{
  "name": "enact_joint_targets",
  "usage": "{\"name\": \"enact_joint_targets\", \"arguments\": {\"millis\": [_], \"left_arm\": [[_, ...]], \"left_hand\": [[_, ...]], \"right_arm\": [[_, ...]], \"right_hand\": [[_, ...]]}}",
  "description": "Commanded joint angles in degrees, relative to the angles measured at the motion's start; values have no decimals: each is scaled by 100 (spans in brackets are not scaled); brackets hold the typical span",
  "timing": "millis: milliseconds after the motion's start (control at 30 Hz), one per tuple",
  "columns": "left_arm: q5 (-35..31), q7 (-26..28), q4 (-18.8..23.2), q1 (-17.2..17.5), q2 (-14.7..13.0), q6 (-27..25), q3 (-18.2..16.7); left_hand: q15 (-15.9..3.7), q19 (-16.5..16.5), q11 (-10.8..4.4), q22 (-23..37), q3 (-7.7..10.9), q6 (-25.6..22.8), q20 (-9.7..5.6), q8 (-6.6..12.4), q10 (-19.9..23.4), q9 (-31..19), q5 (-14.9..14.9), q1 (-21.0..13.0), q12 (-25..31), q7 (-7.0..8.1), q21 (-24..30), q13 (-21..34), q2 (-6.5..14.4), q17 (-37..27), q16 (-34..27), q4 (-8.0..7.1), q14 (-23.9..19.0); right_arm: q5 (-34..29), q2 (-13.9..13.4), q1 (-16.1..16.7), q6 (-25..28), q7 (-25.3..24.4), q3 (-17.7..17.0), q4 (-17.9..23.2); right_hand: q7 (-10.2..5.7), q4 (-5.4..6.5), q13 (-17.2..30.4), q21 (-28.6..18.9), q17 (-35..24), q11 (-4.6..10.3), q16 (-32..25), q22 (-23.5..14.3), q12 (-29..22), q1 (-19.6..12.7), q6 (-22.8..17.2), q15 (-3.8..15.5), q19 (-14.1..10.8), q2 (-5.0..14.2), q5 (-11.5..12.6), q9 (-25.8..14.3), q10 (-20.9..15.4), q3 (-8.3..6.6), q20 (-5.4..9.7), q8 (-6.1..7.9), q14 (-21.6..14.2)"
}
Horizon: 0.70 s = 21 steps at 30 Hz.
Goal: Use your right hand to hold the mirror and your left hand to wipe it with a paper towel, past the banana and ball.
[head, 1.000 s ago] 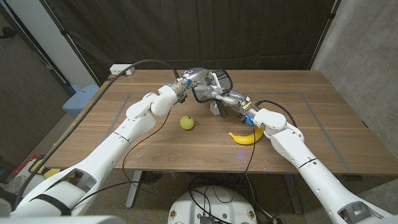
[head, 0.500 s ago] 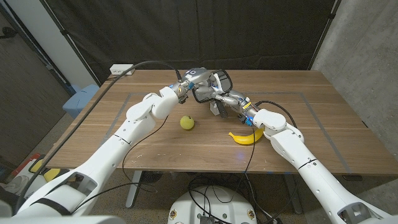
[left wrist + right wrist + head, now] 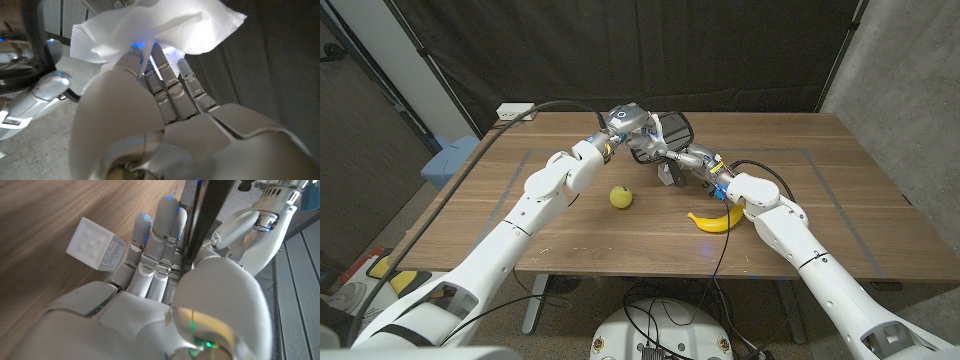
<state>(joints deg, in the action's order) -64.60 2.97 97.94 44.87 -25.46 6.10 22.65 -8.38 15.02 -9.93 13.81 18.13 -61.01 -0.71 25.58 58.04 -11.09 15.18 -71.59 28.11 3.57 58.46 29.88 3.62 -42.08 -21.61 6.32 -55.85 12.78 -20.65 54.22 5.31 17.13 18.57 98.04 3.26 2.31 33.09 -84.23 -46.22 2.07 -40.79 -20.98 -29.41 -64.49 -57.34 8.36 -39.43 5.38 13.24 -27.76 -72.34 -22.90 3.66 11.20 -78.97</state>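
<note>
Wooden table (image 3: 800, 215): your right hand (image 3: 682, 160) grips the mirror (image 3: 672, 131) upright at twelve o'clock so your left hand (image 3: 625, 122), pinching the paper towel (image 3: 150, 27), can wipe past ball (image 3: 620, 197) and banana (image 3: 715, 220).

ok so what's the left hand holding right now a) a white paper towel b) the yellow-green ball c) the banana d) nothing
a: in the left wrist view the left hand grips a crumpled white paper towel at its fingertips, while the banana and ball lie untouched on the table.
</note>
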Motion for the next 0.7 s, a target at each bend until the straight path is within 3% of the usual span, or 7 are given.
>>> {"name": "enact_joint_targets", "arguments": {"millis": [33, 333, 700], "left_arm": [[-554, 531, -218, -81, 108, -609, -20], [-235, 576, -425, -227, 93, -330, 92], [182, 195, -467, -368, -18, 315, 301]], "left_hand": [[-494, 17, -143, -10, 43, -30, -1, -41, 204, -21, -35, -10, -30, 17, 16, 25, -9, -25, 19, -6, 8], [-490, 24, -140, -45, 44, -47, -18, -60, 213, -22, -47, 11, -70, 39, 39, 46, -12, -51, 30, -19, -1], [-494, 4, -145, -80, 48, -56, -27, -81, 233, -23, -56, 18, -109, 34, 54, 67, -21, -77, 44, -20, -7]], "right_arm": [[21, 33, -107, -36, 76, 5, -169], [33, 62, -145, -65, 95, -14, -249], [21, 68, -111, -99, 85, -24, -232]], "right_hand": [[-187, 40, 20, -24, -15, 213, -22, 17, 7, -565, -156, 477, 43, 489, -13, -13, -226, -19, 831, 30, 486], [-186, 37, 22, -53, -16, 214, -22, 59, 17, -582, -154, 478, 48, 489, -13, -12, -217, -19, 835, 28, 485], [-188, 46, 30, -81, -28, 207, -29, 107, 17, -589, -154, 477, 60, 489, -13, -12, -223, -15, 832, 26, 483]]}}
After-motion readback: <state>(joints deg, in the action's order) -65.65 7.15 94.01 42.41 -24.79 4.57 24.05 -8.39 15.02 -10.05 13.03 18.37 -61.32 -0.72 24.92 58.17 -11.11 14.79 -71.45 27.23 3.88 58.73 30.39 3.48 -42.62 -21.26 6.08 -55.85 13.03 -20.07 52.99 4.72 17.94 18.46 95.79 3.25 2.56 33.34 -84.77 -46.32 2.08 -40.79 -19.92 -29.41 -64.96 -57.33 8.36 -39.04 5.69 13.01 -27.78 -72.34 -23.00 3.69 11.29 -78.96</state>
